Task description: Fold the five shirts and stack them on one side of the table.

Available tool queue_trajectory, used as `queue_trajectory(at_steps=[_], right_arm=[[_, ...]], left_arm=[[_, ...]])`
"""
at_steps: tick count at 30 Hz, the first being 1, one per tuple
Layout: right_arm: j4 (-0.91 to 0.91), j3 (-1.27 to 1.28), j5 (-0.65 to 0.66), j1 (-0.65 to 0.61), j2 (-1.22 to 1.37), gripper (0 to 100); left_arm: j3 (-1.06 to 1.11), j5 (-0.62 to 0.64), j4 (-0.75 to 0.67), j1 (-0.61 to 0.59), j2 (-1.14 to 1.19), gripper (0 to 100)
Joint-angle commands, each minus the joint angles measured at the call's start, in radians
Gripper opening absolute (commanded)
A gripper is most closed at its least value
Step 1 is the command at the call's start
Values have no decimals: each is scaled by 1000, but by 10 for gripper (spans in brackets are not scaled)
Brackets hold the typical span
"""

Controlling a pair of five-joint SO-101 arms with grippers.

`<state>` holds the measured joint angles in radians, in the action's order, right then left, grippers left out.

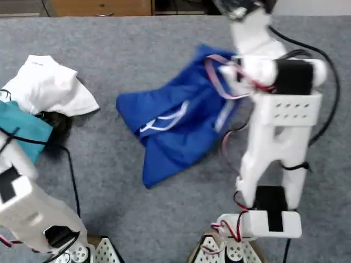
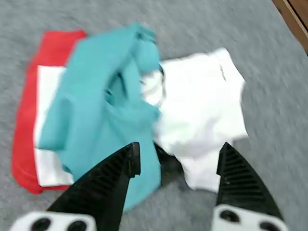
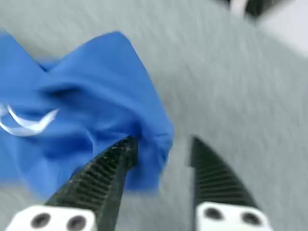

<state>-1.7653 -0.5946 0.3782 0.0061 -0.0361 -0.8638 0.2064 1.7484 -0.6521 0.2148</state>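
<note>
A crumpled blue shirt (image 1: 175, 126) with white stripes lies mid-table. My right gripper (image 3: 161, 149) hangs open over its corner (image 3: 144, 130), one finger (image 3: 113, 166) above the cloth and the other over bare table. At the table's left lie a rumpled white shirt (image 1: 49, 87) and a teal shirt (image 1: 22, 129). My left gripper (image 2: 178, 159) is open above them, holding nothing. Below it the teal shirt (image 2: 101, 106) drapes over a flat red shirt (image 2: 26, 96) and a white layer (image 2: 45, 163). The white shirt (image 2: 202, 110) lies beside it, with a black garment (image 2: 171, 166) peeking out between.
The grey felt table (image 1: 109, 44) runs to a wooden edge (image 1: 98, 6) at the back. The right arm (image 1: 279, 109) stands tall beside the blue shirt, trailing cables. The left arm (image 1: 27, 203) sits at the front left corner.
</note>
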Motion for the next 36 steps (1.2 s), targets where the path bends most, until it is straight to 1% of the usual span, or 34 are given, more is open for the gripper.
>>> queue_trajectory(at_steps=[1,5,7,9,13,16,20,23,25,26,29,34,36], right_arm=[[-14,156,140,176,-24,286],[20,300,250,331,-30,306],[57,346,287,409,-30,306],[87,378,321,473,-30,305],[95,410,371,552,-30,304],[92,432,367,573,-30,304],[100,498,345,541,-28,304],[157,564,287,490,-27,304],[215,613,249,447,-27,304],[249,636,230,423,-25,304],[324,688,189,338,-22,304],[494,774,186,194,-21,303],[578,806,183,153,-21,303]], left_arm=[[138,0,11,178,-137,264],[307,0,-2,411,-173,265],[388,0,-44,522,-162,264],[479,0,-127,597,-143,264],[638,2,-333,667,-99,264],[753,34,-417,721,-38,243],[845,60,-597,779,88,119],[806,114,-684,781,179,14],[749,160,-671,784,228,29],[717,170,-654,784,251,20],[611,172,-588,787,300,19],[362,169,-397,786,303,19],[241,138,-313,786,297,19]])
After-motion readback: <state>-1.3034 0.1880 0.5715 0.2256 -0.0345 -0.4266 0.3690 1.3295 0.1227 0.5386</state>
